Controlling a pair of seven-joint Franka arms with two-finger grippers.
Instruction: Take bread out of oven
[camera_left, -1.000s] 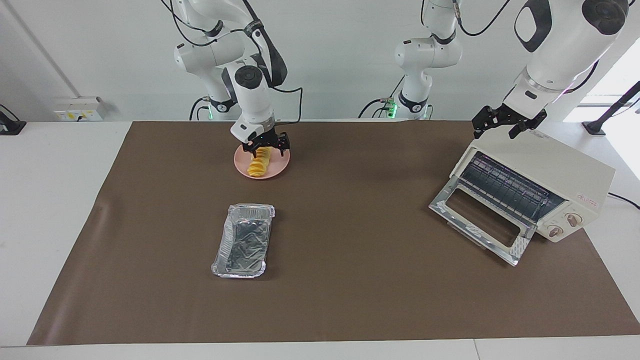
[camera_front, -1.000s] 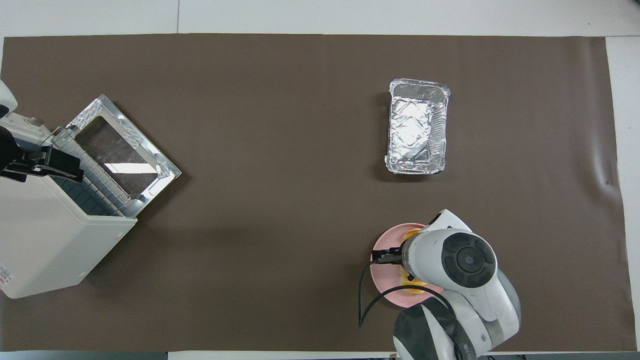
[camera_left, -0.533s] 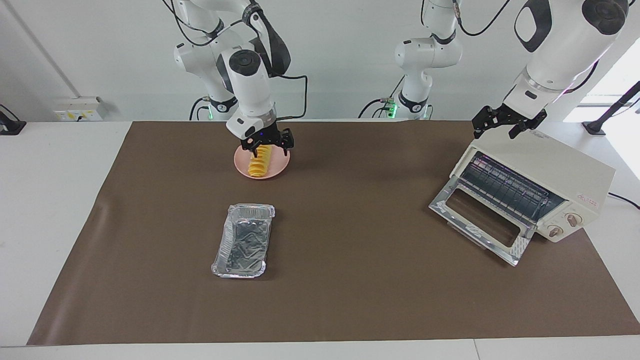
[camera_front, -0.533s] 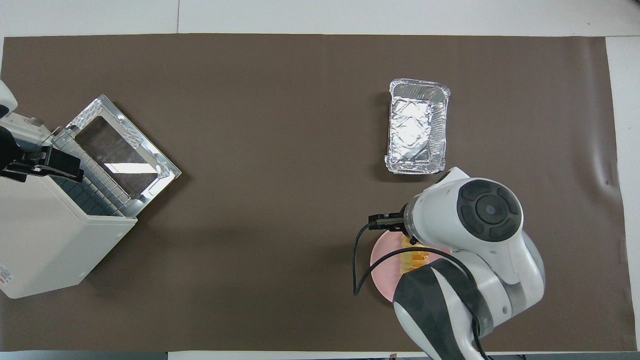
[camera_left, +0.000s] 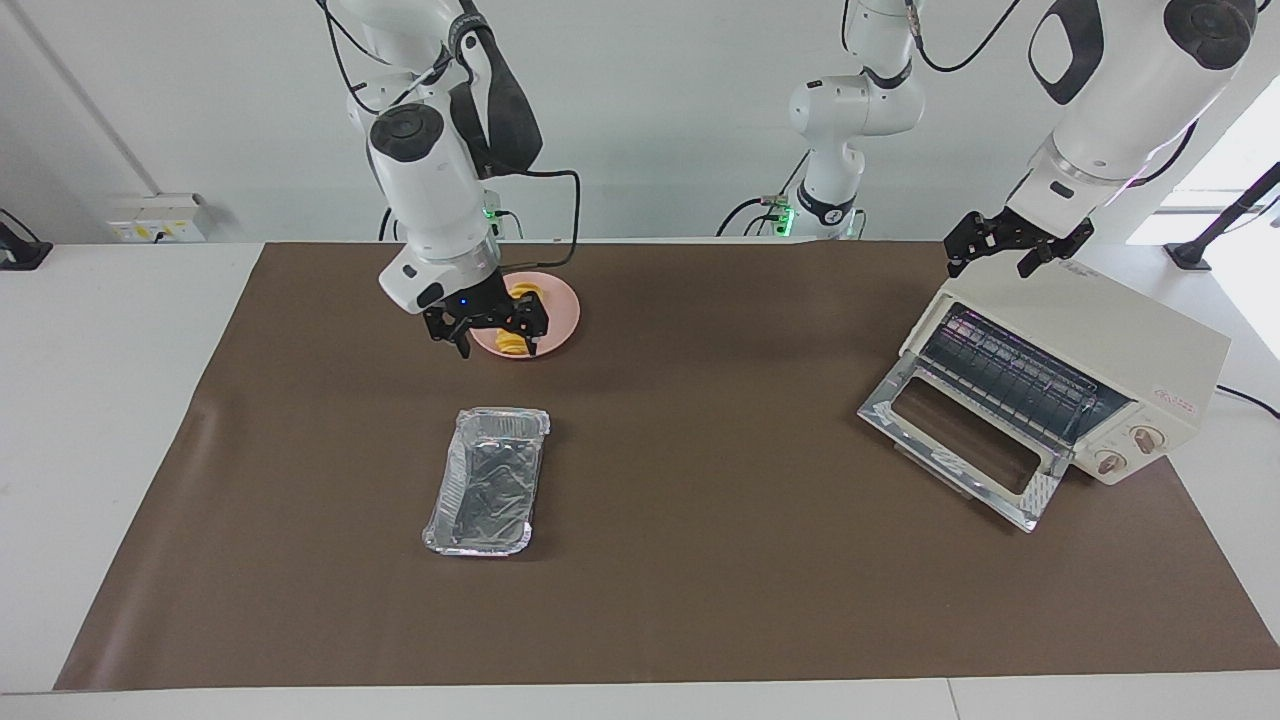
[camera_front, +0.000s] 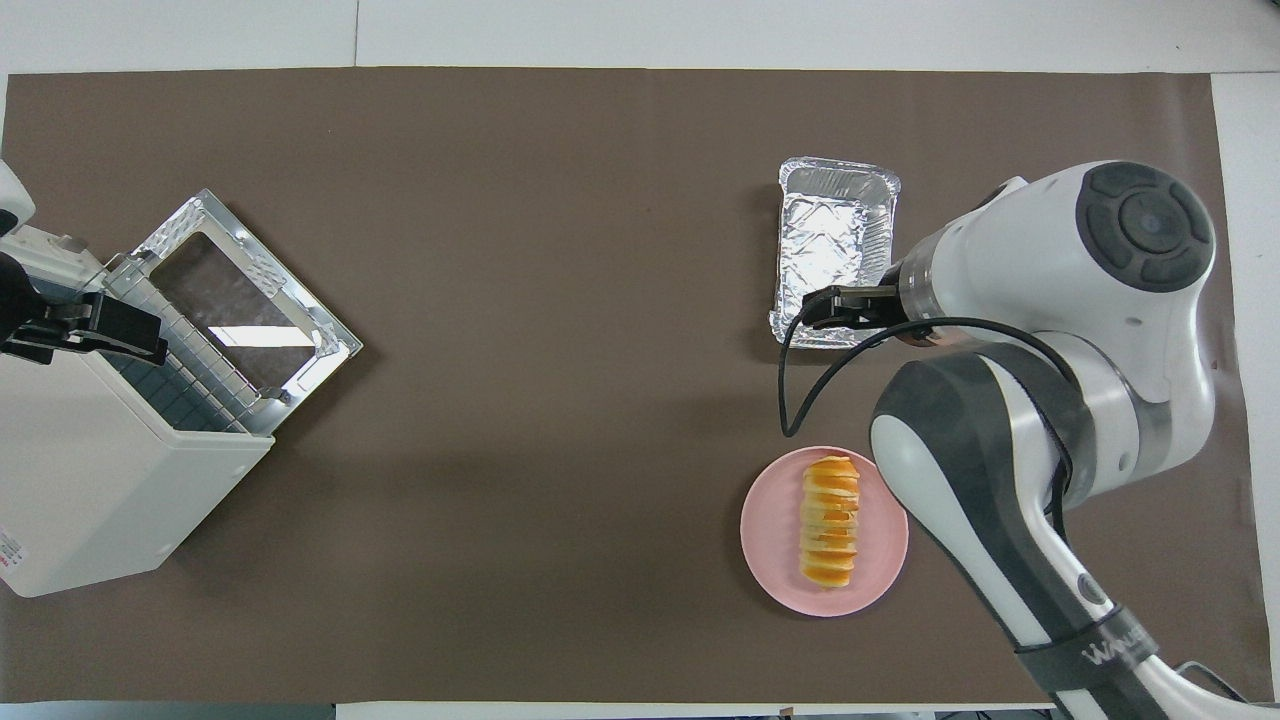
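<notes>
The bread (camera_front: 829, 520), a ridged golden-yellow loaf, lies on the round pink plate (camera_front: 770, 545) near the right arm's base. In the facing view the bread (camera_left: 512, 340) is half covered by my right gripper (camera_left: 492, 340). That gripper hangs open and holds nothing, over the mat between plate and foil tray. In the overhead view the right gripper (camera_front: 845, 306) shows at the tray's nearer end. The cream-white oven (camera_left: 1130, 340) (camera_front: 100, 480) stands at the left arm's end, its door (camera_left: 960, 440) folded down and its wire rack bare. My left gripper (camera_left: 1008, 250) (camera_front: 90, 330) waits open above the oven's top.
A crinkled silver foil tray (camera_left: 488, 480) (camera_front: 835, 250) sits with nothing in it on the brown mat, farther from the robots than the plate. The oven's open glass door (camera_front: 245, 300) juts onto the mat. A black cable loops from the right wrist.
My right gripper has risen off the bread and swung away from the plate toward the foil tray. The bread stays on the plate. The left arm has not moved.
</notes>
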